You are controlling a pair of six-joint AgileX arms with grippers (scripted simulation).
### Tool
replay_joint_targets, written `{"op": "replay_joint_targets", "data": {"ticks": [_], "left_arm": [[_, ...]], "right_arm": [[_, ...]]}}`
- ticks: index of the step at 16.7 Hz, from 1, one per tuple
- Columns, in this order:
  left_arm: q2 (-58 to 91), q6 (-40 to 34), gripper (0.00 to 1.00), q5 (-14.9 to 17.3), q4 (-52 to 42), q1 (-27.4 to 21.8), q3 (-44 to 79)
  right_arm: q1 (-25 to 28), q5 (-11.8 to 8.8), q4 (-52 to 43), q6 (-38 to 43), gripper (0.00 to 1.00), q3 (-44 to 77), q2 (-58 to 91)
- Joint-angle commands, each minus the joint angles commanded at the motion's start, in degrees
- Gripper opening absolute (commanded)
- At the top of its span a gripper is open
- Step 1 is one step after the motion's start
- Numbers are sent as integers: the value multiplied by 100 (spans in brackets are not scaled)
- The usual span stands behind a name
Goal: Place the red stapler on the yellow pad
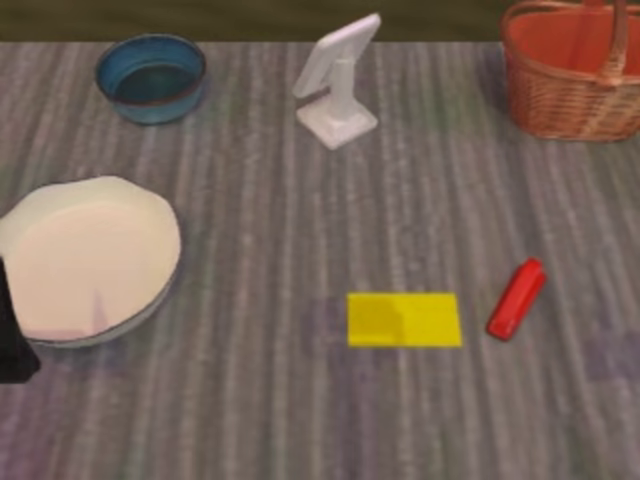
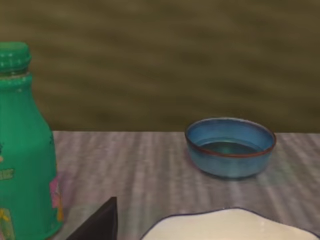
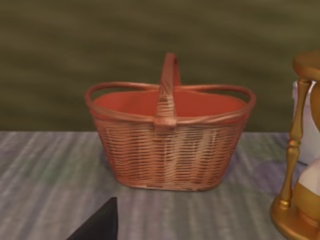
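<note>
The red stapler (image 1: 517, 299) lies flat on the grey striped table (image 1: 300, 400), toward the right side, tilted so that one end points up and to the right. Just beside it, to its left and not touching, sits the yellow pad (image 1: 404, 319), flat, with its left half a shade darker.

Neither gripper is anywhere near the two. The left arm shows only as a dark shape (image 1: 14, 335) at the left edge of the top view, next to the white bowl (image 1: 90, 255), well apart from the stapler. The right arm is out of the top view altogether. Each wrist view catches one black sliver, probably a finger tip (image 2: 100, 225) (image 3: 100, 222), and from that alone I cannot tell how either gripper's fingers stand.

At the back of the table are a blue bowl (image 1: 151, 77), a white stand holding a tilted panel (image 1: 338, 80) and an orange-red wicker basket (image 1: 575, 70) with a handle. The left wrist view also shows a green bottle (image 2: 22, 150); the right wrist view shows a gold-framed hourglass (image 3: 302, 150) near the basket. Behind the table the wall is a dull olive brown.
</note>
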Motion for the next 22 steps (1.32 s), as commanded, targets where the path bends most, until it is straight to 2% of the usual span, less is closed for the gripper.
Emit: {"op": "replay_joint_targets", "data": {"ticks": [4, 8, 22], "left_arm": [[0, 0, 100, 0, 0, 0, 0], [0, 0, 100, 0, 0, 0, 0], [0, 0, 100, 0, 0, 0, 0]], "right_arm": [[53, -10, -136, 116, 100, 173, 174], [306, -21, -901, 754, 100, 1223, 1258], [1707, 5, -5555, 4329, 100, 7239, 9129]]}}
